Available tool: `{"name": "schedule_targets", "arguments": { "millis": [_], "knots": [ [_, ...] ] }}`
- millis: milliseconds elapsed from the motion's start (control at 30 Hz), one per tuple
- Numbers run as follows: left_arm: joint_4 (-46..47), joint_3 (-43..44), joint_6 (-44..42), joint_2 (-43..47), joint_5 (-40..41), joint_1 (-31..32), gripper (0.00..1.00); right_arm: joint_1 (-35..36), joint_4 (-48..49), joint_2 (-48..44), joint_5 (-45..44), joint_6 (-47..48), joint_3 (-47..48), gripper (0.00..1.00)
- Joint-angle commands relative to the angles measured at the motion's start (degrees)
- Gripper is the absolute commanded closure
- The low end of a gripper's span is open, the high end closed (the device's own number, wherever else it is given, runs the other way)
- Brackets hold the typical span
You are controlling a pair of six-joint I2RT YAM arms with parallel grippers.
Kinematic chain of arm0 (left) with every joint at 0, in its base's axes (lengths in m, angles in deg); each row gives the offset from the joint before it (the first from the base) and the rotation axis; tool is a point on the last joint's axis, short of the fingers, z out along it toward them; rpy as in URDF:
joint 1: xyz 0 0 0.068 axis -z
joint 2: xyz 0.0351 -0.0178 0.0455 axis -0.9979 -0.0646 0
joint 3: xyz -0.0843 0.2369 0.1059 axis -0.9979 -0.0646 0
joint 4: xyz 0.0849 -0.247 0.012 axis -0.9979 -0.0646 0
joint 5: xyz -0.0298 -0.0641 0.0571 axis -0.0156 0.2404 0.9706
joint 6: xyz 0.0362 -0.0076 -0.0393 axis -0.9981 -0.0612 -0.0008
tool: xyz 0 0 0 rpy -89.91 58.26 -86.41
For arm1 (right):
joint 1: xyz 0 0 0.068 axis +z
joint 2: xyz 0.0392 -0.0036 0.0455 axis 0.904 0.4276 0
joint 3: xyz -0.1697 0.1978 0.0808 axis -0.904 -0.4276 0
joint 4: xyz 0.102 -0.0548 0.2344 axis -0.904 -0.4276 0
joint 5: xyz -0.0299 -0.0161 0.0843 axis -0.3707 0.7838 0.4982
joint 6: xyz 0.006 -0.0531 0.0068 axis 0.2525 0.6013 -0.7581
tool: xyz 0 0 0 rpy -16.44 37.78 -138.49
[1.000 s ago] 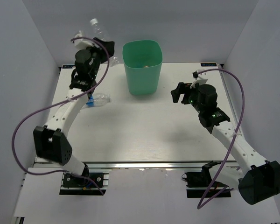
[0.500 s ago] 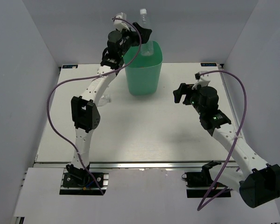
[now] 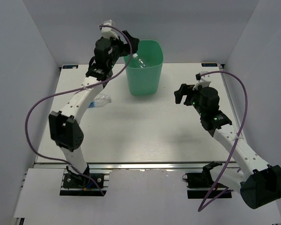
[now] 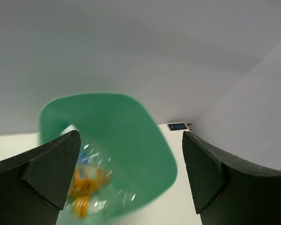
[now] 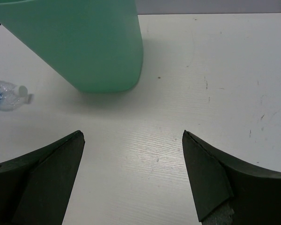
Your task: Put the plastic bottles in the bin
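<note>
**Left jaws wide above bin; one bottle on table**

The left gripper (image 4: 131,164) hung above the tall mint-green plastic bin (image 3: 143,77) at upper centre of the top view. Its matte black fingers were spread wide and gripped nothing. Inside the smooth tapering walls lay crinkled clear plastic bottles (image 4: 86,183), one orange-tinted, blurred in the wrist view. A further clear bottle with a blue label (image 5: 7,93) lay on its side on the white table (image 3: 145,131), left of the bin. The right gripper (image 5: 131,154), mid-right, stood fully parted and empty.

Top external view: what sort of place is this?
Likely a robot lab cell: plain pale walls enclose a white table, two white robot arms bolted to its near edge, and one tall mint-green plastic bin.
</note>
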Motion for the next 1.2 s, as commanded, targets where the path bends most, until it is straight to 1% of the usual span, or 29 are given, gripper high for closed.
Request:
{"name": "schedule_targets", "arguments": {
  "millis": [0, 33, 67, 100, 133, 167, 200, 233, 267, 300, 367, 567, 700, 767, 867, 1067, 1167],
  "knots": [
    [-1.44, -10.10, -2.51, 11.11, 11.06, -0.39, 0.02, -0.33, 1.96, -0.13, -0.80, 1.20, -0.39, 0.11],
    [-3.01, -12.74, -1.56, 12.96, 16.39, -0.48, 0.02, -0.25, 1.96, -0.04, -0.80, 1.28, -0.39, 0.11],
    [-3.72, -17.29, -0.85, 16.02, 18.88, -1.09, 0.02, -0.25, 1.96, 0.04, -0.71, 1.37, -0.31, 0.11],
    [-5.64, -19.42, 0.29, 17.45, 20.90, -1.53, 0.02, -0.33, 1.87, 0.13, -0.71, 1.46, -0.22, 0.11],
    [-8.09, -21.44, 3.69, 18.68, 24.23, -2.41, 0.02, -0.33, 1.79, 0.22, -0.88, 1.46, -0.31, 0.11],
    [-9.51, -25.38, 5.73, 19.91, 25.31, -3.29, 0.02, -0.33, 1.78, 0.22, -0.97, 1.55, -0.31, 0.11],
    [-11.96, -27.42, 10.62, 21.75, 26.10, -5.65, 0.02, -0.33, 1.70, 0.39, -1.32, 1.64, -0.31, 0.11],
    [-12.77, -29.44, 12.84, 22.55, 25.59, -7.15, 0.02, -0.42, 1.61, 0.40, -2.11, 1.64, -0.48, 0.11],
    [-13.04, -31.64, 14.69, 23.34, 24.97, -10.04, 0.02, -0.42, 1.61, 0.57, -2.38, 1.81, -0.48, 0.11],
    [-13.39, -35.75, 18.19, 24.31, 24.88, -11.37, 0.02, -0.42, 1.61, 0.75, -2.73, 1.99, -0.48, 0.11],
    [-13.48, -40.33, 21.37, 24.40, 24.79, -14.00, 0.02, -0.42, 1.26, 1.01, -3.52, 2.25, -0.13, 0.11],
    [-17.17, -42.03, 28.41, 20.72, 27.78, -17.09, 0.02, -0.42, 0.38, 2.33, -5.28, 2.69, 0.31, 0.11],
    [-15.95, -43.34, 32.37, 17.38, 29.27, -18.50, 0.02, -0.51, -0.94, 3.56, -6.07, 2.69, 1.10, 0.11],
    [-14.72, -43.96, 35.00, 15.53, 27.53, -19.64, 0.02, -0.51, -1.20, 3.82, -6.16, 2.78, 1.27, 0.11],
    [-13.83, -44.32, 36.77, 12.72, 26.64, -20.61, 0.02, -0.51, -1.47, 4.09, -6.68, 2.95, 1.36, 0.11],
    [-15.15, -41.51, 37.83, 7.54, 26.37, -21.23, 0.02, -0.60, -1.91, 4.35, -7.39, 3.22, 1.36, 0.11],
    [-15.50, -40.98, 38.18, 6.30, 26.55, -21.31, 0.02, -0.60, -2.08, 4.70, -7.48, 3.31, 1.54, 0.11]
  ]
}}
